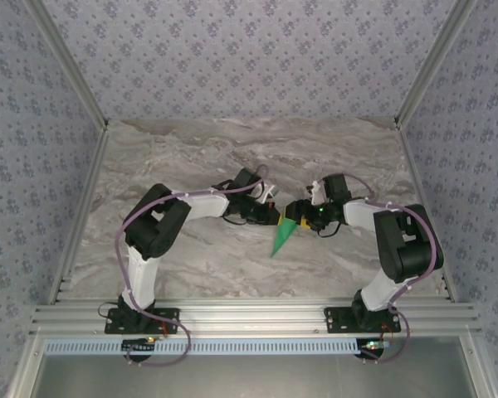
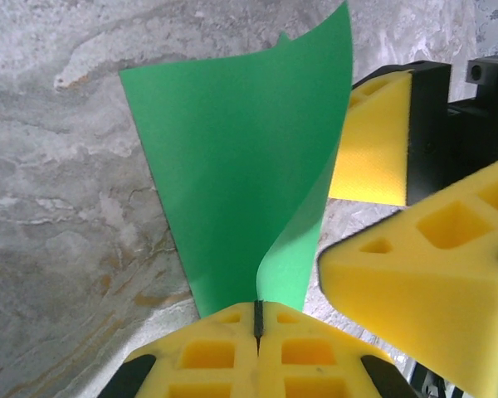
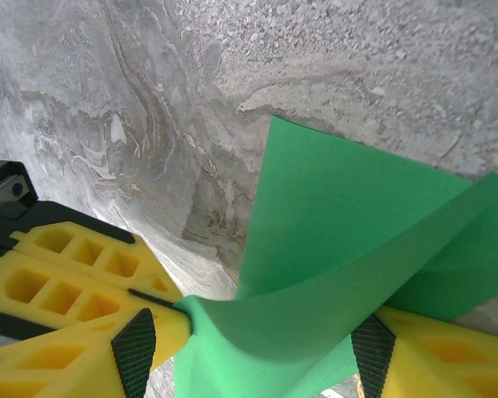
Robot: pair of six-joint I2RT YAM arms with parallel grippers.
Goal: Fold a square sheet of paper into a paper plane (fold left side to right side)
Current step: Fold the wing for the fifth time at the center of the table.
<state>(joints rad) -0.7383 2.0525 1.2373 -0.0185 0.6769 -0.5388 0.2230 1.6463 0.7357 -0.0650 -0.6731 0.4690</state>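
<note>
The sheet of paper (image 1: 285, 236) is bright green and folded into a narrow shape whose point aims at the near table edge. My left gripper (image 1: 275, 217) is shut on its wide end. In the left wrist view the yellow jaws (image 2: 257, 311) pinch the paper (image 2: 241, 166), and one flap curls up to the right. My right gripper (image 1: 299, 212) stands open just right of the left one. Seen from the right wrist, its gripper (image 3: 266, 340) straddles the paper (image 3: 340, 232), with a loose flap arching between the two fingers. The right fingers (image 2: 432, 282) stand close beside the paper.
The marble table top (image 1: 191, 157) stretches around both arms. Metal frame rails (image 1: 249, 315) run along the near edge, and patterned walls close in the back and sides. The left gripper's fingers (image 3: 75, 265) sit right beside the right gripper's left finger.
</note>
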